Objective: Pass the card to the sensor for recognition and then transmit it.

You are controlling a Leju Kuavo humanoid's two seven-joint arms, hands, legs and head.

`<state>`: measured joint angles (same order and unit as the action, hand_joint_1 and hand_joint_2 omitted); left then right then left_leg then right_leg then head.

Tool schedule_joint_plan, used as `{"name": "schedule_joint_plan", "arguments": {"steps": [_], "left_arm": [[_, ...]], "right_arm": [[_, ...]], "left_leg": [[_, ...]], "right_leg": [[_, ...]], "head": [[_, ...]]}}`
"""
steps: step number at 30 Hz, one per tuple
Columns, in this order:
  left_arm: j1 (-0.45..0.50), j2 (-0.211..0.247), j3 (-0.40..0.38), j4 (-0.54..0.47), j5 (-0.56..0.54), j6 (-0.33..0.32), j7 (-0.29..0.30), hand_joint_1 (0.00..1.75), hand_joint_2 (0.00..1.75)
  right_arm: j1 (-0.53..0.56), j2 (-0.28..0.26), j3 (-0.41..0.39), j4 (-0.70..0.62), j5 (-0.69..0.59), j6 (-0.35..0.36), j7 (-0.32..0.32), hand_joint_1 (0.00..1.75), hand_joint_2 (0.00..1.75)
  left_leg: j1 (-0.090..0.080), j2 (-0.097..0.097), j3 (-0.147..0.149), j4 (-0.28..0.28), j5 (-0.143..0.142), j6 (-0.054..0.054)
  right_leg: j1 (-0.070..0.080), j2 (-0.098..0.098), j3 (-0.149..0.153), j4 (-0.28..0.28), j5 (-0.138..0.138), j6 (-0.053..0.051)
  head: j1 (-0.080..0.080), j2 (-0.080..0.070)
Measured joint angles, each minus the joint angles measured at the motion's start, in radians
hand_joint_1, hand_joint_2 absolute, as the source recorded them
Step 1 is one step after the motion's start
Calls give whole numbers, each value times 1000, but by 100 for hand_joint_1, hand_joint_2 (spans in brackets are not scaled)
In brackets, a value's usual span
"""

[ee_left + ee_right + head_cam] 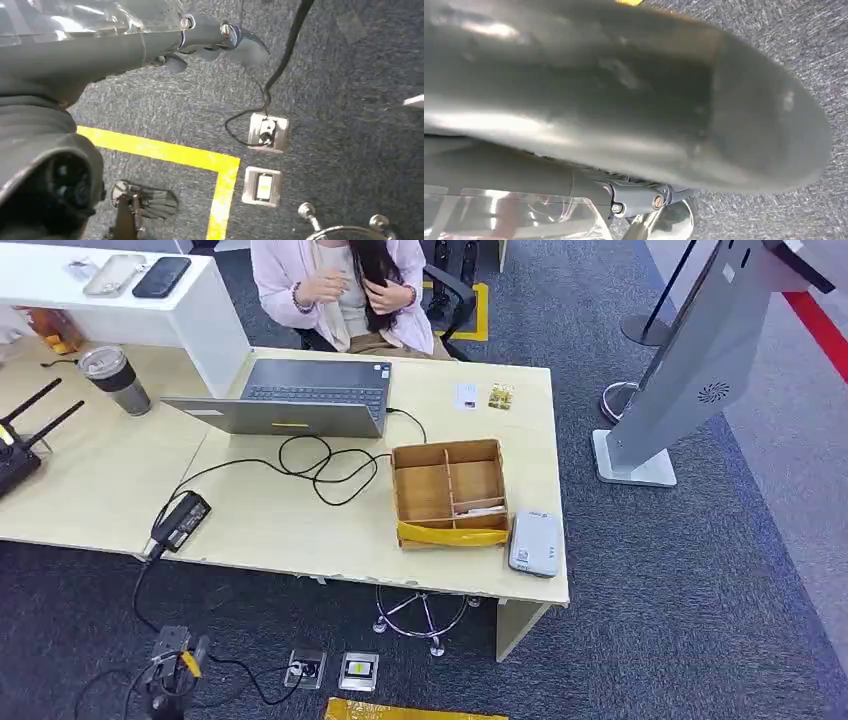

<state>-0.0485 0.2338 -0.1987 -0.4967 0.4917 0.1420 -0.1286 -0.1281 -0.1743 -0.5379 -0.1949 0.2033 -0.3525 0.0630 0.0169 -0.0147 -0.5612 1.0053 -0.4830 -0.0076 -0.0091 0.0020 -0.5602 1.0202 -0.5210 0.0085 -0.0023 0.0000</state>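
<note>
At the desk's near edge we see the grey rectangular card sensor [534, 543] just beside the compartmented wooden box [448, 494], a card lying in its near right compartment (too small to read). Farther back sits an open grey laptop [300, 397]. Our left hand [220, 42] hangs over carpet; whether either hand's fingers are apart, we cannot tell.

No legible text, labels or numbers on any item
</note>
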Motion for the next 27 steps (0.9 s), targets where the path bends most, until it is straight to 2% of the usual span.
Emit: {"name": "schedule_joint_plan", "arguments": {"steps": [6, 10, 16, 19, 27], "left_arm": [[17, 0, 0, -48, 15, 31, 7, 0, 0], [22, -1, -2, -62, 29, 40, 60, 0, 0], [11, -4, -3, -46, 51, 50, 62, 0, 0], [1, -9, -3, -30, 58, 50, 45, 0, 0], [-19, -24, -4, 14, 64, 48, 32, 0, 0]], "right_arm": [[0, 6, 0, 1, 21, -11, -6, 0, 0], [0, 6, 0, 1, 35, -34, 59, 0, 0], [0, 16, 0, 2, 74, -39, 115, 0, 0], [0, 16, 0, 3, 89, -35, 107, 0, 0], [0, -17, 0, 3, 100, 14, 37, 0, 0]], "left_leg": [[0, 0, 0, 0, 0, 0], [0, 0, 0, 0, 0, 0], [0, 0, 0, 0, 0, 0], [0, 0, 0, 0, 0, 0], [-1, 0, 0, 0, 0, 0]], "right_leg": [[0, 0, 0, 0, 0, 0], [0, 0, 0, 0, 0, 0], [0, 0, 0, 0, 0, 0], [0, 0, 0, 0, 0, 0], [-1, 0, 0, 0, 0, 0]], "head": [[1, 0], [0, 0], [0, 0], [0, 0], [0, 0]]}}
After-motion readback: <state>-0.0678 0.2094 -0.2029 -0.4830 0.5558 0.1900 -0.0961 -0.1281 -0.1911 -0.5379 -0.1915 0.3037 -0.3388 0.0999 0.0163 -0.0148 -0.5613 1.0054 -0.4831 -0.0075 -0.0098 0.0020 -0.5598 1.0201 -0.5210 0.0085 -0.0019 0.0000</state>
